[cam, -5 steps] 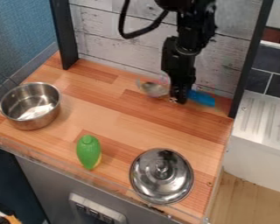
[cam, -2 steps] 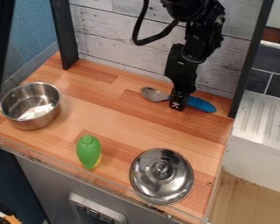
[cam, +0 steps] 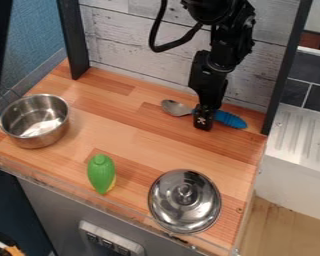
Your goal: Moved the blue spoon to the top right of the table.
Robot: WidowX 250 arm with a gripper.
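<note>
blue spoon (cam: 229, 119) at tbl (cam: 137, 143) top rt

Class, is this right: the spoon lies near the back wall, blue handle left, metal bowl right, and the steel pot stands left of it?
You swapped the ends of the spoon: the camera view shows its blue handle on the right and metal bowl on the left. It does lie near the back wall, with the steel pot left of it.
</note>
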